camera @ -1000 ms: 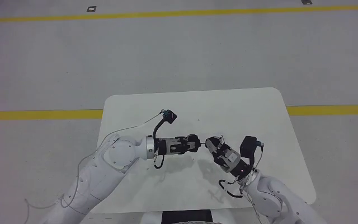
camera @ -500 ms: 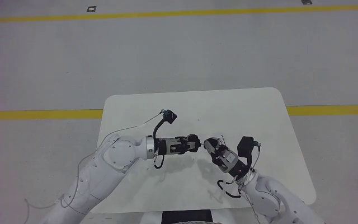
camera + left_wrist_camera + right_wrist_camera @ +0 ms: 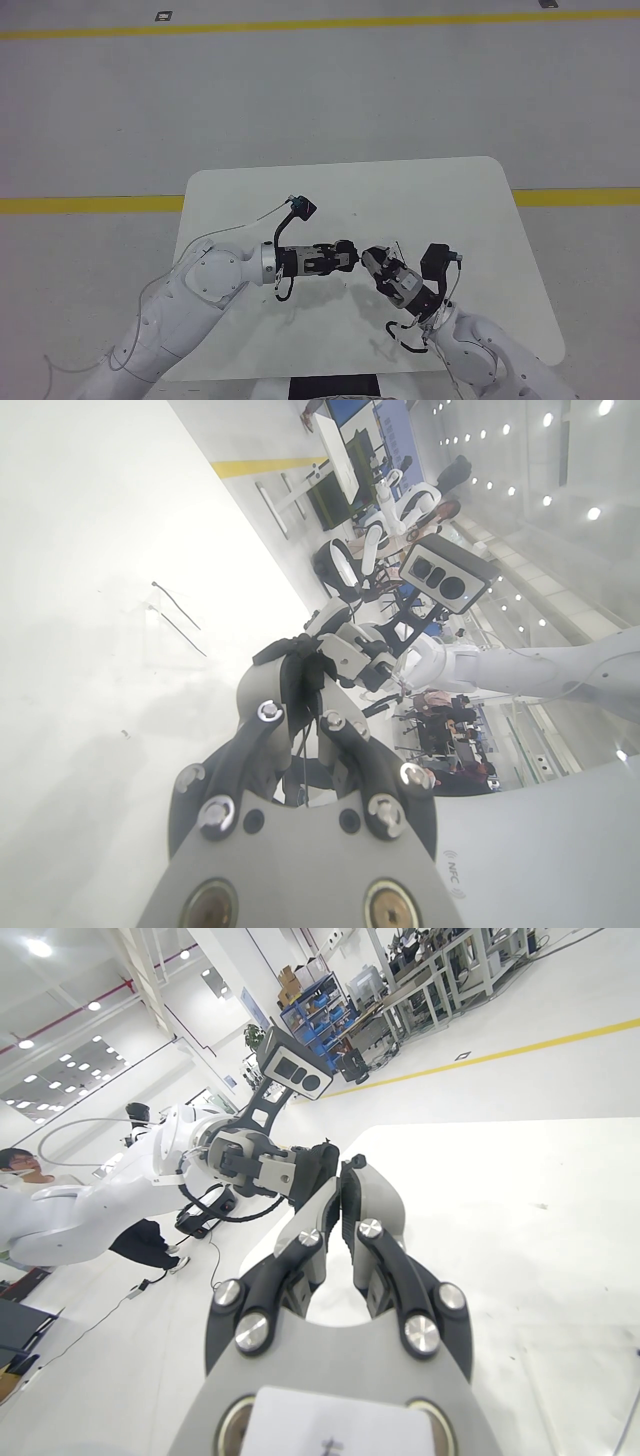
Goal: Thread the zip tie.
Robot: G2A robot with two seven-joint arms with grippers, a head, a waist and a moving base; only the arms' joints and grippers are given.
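Your left claw [image 3: 350, 255] pinches zip tie [image 3: 303, 750]; right claw [image 3: 366, 257] pressed together, tip-to-tip with it, above table [image 3: 450, 200] middle.

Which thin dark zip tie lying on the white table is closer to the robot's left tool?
The thin dark zip tie on the left tool's side of the pair; the other zip tie lies alongside it, farther off.
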